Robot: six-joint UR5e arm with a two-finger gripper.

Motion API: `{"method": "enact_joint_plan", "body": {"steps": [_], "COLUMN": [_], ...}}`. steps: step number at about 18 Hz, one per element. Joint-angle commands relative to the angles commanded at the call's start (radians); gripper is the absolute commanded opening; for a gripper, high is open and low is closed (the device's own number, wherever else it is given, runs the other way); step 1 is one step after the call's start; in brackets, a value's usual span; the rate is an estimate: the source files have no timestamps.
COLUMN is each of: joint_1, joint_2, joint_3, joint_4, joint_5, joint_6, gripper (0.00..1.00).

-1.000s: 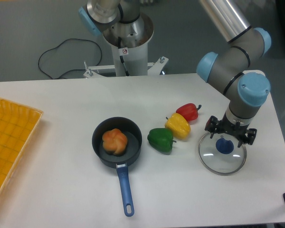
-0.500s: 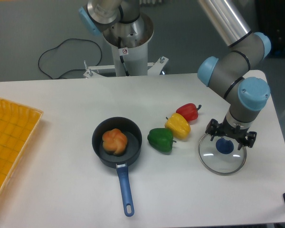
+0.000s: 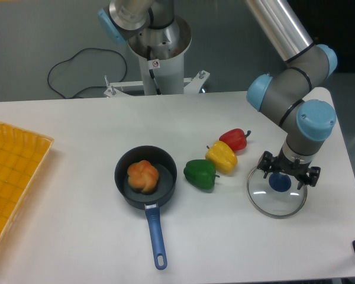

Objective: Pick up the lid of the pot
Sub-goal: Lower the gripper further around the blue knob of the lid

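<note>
**Tool parted near the blue knob**

Its fingers stand apart, probably to close around it and lift; the pot lid lies flat below, on the bench; a yellow pepper sits farther out.

No readable text, number or sign in view. Small white-red label on pale stand, beyond black pan — its print is too small for reading — maybe letters, cannot tell.
</note>
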Motion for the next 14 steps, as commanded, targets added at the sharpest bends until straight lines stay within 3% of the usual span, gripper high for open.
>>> {"method": "enact_joint_plan", "body": {"steps": [11, 14], "joint_1": [0.000, 0.000], "joint_2": [-0.005, -0.006], "joint_3": [0.000, -0.002], "joint_4": [0.000, 0.000], "joint_5": [0.005, 0.005], "joint_6": [0.002, 0.002], "gripper": [1.00, 0.96]}}
